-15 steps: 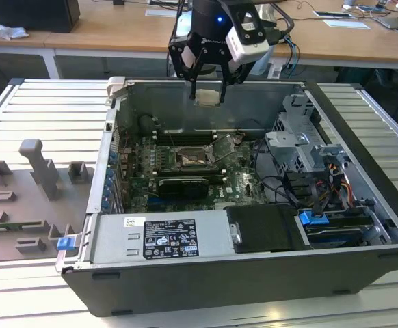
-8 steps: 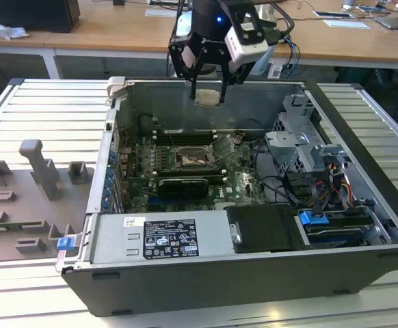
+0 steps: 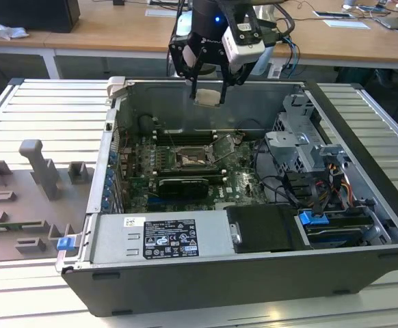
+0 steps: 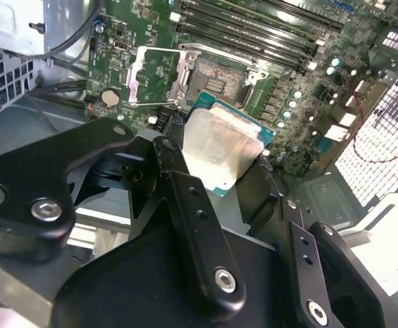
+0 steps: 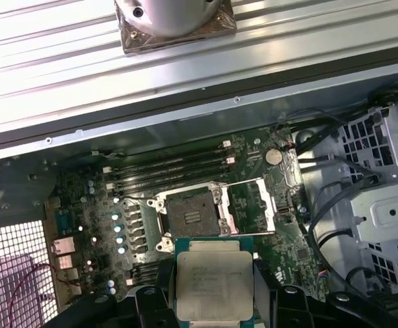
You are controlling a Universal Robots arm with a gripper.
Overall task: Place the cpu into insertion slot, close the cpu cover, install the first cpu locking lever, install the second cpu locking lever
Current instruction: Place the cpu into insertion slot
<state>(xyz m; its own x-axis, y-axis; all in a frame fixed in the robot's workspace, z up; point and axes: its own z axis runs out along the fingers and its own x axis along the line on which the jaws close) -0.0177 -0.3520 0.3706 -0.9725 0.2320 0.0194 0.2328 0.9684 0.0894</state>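
Pinching the cpu (image 3: 208, 96) by two opposite edges, the gripper (image 3: 208, 93) hangs high above the open computer case (image 3: 185, 113), well apart from the board below. The chip is a small flat square with a pale, silvery-beige metal lid, matte and faintly smudged (grey print crosses it in the first wrist view), seated on a thin green rim (image 4: 219, 147). The black fingers (image 4: 185, 198) pressed against its sides are flat bars studded with round screw heads. Down on the green circuit board (image 3: 243, 181), the insertion slot (image 5: 189, 219) lies uncovered, a dark square centre inside a bright metal frame. The cpu cover (image 5: 250, 205), a thin silvery plate with a large square window, stands swung open just beside the slot, on the exterior view's right of it. Long black memory slots (image 5: 171, 167) run along the socket's far side.
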